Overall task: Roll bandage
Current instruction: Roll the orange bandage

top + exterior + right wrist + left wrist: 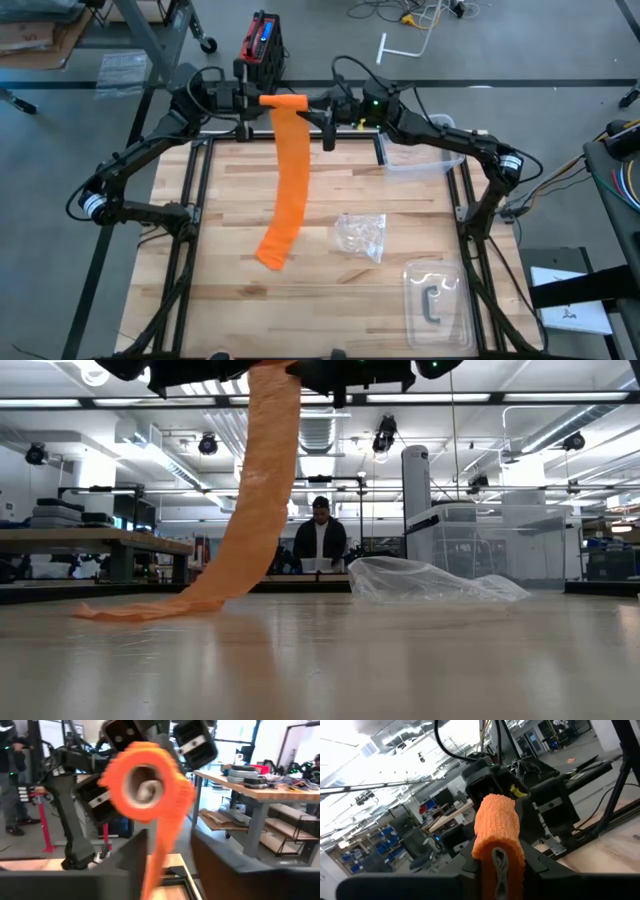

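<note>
The bandage is partly wound into an orange roll (285, 100), held high over the table's far edge. Its loose strip (292, 170) hangs down from the roll, and the strip's lower end (272, 252) lies flat on the wooden table (230, 300). My left gripper (258, 99) is shut on the roll from the left. My right gripper (322, 112) faces the roll's other end (142, 782). Its fingers (131, 857) stand apart on either side of the hanging strip (157, 850), just under the roll. My left gripper pinches the roll's left end (497, 862) between its two fingers. They come in level from the table's left, lying along the roll's axis. The roll juts out past the fingertips, lifted clear, and the strip hangs from it with its lower end (130, 610) on the table.
A crumpled clear plastic wrapper (362, 236) lies right of the strip's lower end. A clear plastic shell (437, 300) sits at the near right and a clear tray (420, 160) at the far right. A person (320, 540) stands beyond the table.
</note>
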Robot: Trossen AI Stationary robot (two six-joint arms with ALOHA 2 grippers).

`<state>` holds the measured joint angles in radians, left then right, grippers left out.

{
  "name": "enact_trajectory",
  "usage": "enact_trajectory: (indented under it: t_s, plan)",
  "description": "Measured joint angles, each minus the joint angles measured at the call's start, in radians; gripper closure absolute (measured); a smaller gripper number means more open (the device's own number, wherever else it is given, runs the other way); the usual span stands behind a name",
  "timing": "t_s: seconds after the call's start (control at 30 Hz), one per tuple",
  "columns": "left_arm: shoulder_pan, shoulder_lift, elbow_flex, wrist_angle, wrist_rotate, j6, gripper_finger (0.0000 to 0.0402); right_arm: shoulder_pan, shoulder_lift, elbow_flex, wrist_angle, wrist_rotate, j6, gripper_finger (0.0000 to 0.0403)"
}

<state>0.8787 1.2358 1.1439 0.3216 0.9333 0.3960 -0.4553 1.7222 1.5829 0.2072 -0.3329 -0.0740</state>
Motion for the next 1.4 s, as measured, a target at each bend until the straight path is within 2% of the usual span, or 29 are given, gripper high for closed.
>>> enact_trajectory:
  t_s: [0.03,0.1,0.2,0.33,0.6,0.77,1.1,1.23,1.3,1.4]
  plan:
    - [0.0,0.0,0.0,0.013,0.0,-0.02,0.0347,0.0,0.0,0.0,-0.008,0.001,-0.013,0.0372]
    - [0.0,-0.001,0.0,0.051,0.005,-0.078,0.0349,-0.001,0.0,0.0,-0.023,0.005,-0.035,0.0391]
    - [0.0,-0.001,0.0,0.129,0.046,-0.173,0.035,-0.001,0.001,0.0,-0.062,0.052,-0.041,0.039]
    - [0.0,-0.002,0.0,0.222,0.054,-0.271,0.035,0.0,0.012,0.0,-0.107,0.068,-0.05,0.04]
    - [0.0,-0.002,0.0,0.23,0.054,-0.379,0.0351,0.0,0.012,-0.002,-0.13,0.087,-0.078,0.0402]
    - [-0.001,-0.011,0.0,0.23,0.063,-0.391,0.0351,-0.001,0.014,-0.005,-0.176,0.173,-0.14,0.0402]
    - [-0.003,-0.001,0.0,0.203,0.063,-0.404,0.0352,0.0,0.015,-0.022,-0.171,0.179,-0.132,0.0403]
    - [-0.003,0.02,0.0,0.187,0.052,-0.35,0.0352,-0.001,0.016,0.0,-0.173,0.174,-0.051,0.04]
    - [0.0,0.026,0.0,0.188,0.028,-0.304,0.0352,-0.001,0.012,0.018,-0.191,0.151,-0.034,0.0387]
    - [0.007,0.028,0.0,0.189,-0.012,-0.204,0.0352,-0.001,0.007,0.061,-0.249,0.136,0.0,0.0347]
